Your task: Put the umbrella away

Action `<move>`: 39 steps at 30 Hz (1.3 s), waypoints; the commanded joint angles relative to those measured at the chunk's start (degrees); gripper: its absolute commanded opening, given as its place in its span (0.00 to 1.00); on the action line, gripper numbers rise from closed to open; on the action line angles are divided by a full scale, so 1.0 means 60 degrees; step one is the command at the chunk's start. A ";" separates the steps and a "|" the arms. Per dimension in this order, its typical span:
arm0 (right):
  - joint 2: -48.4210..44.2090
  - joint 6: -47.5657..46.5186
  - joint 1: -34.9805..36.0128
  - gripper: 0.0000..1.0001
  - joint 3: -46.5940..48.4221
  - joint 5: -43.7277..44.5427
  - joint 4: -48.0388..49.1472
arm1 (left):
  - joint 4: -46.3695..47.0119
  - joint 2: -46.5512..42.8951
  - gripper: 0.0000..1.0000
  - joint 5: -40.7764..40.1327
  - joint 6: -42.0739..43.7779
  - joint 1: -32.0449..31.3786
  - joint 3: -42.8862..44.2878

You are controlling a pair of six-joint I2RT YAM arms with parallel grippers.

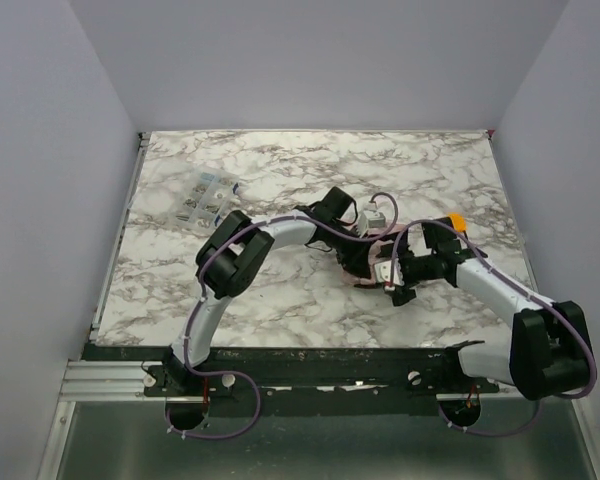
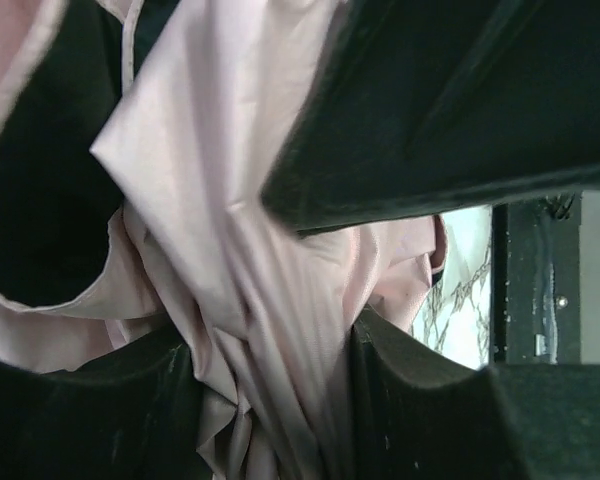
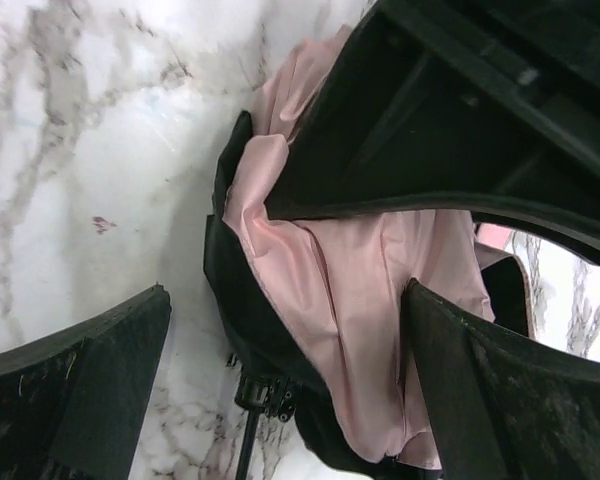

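Pale pink cloth, item one: the umbrella (image 3: 330, 280), lying collapsed and crumpled on the marble table (image 1: 280, 160) just right of centre. It sits between the two wrists, and most of it is hidden under them in the overhead view. Black material shows beneath the pink along one edge, and a thin dark rod (image 3: 246, 450) pokes out from under it onto the marble. Item two: left gripper (image 2: 270, 350), extending in from the left; I see a bunched fold of the pink cloth pinched between its fingers (image 2: 90, 410) and pressed against both, so I log it as clenched on the umbrella. Item three: right gripper (image 3: 288, 290), spread wide and grasping nothing; one finger sits over bare marble beside the umbrella, the other rises against the pink cloth on the opposite side, so the jaws straddle the bundle. Item four: small orange object (image 1: 457, 222), on the right wrist itself. Item five: clear plastic box (image 1: 206, 199) of small parts, well apart at the table's left rear.
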 commanded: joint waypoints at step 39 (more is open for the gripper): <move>0.5013 0.1814 0.1321 0.15 0.2813 0.2243 -0.4152 | 0.4472 -0.5790 0.98 -0.4545 -0.3666 0.1471 -0.7303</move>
